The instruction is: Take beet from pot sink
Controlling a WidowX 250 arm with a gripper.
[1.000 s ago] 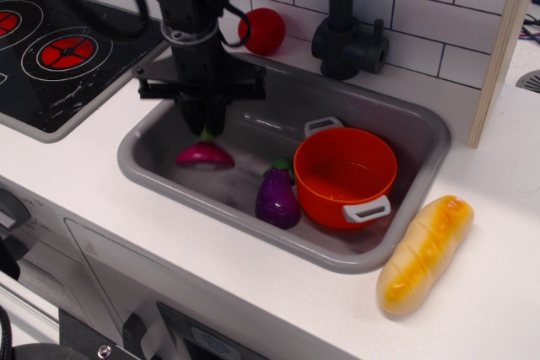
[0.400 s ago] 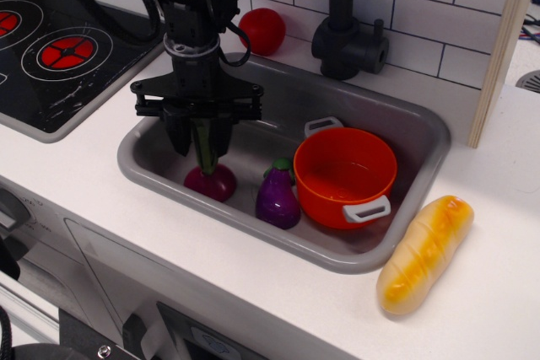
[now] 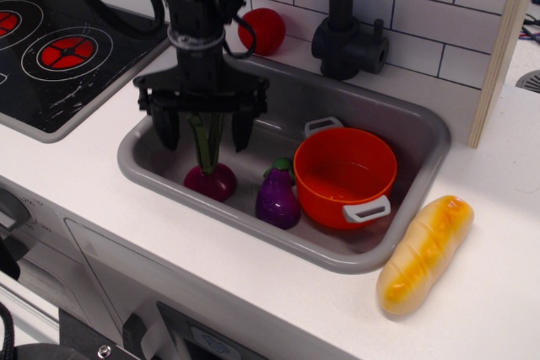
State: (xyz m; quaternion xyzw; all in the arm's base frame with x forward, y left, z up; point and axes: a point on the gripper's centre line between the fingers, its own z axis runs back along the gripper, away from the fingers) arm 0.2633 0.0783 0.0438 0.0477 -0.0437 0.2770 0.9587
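The beet (image 3: 210, 180) stands on the floor of the grey sink (image 3: 396, 107) at its left end, magenta bulb down and green stalks pointing up. My gripper (image 3: 203, 131) hangs just above it, open, with the stalks rising between the two spread fingers (image 3: 166, 126); they do not clasp the stalks. The orange pot (image 3: 345, 175) with grey handles sits in the right half of the sink and looks empty.
A purple eggplant (image 3: 278, 197) stands between beet and pot. A red tomato (image 3: 262, 30) lies on the counter behind the sink, beside the black faucet (image 3: 344, 35). A bread loaf (image 3: 423, 251) lies right of the sink. A stove (image 3: 59, 52) is at left.
The gripper held the beet by its stalks a second ago, set it down on the sink floor, then opened its fingers wide. The beet now stands free.
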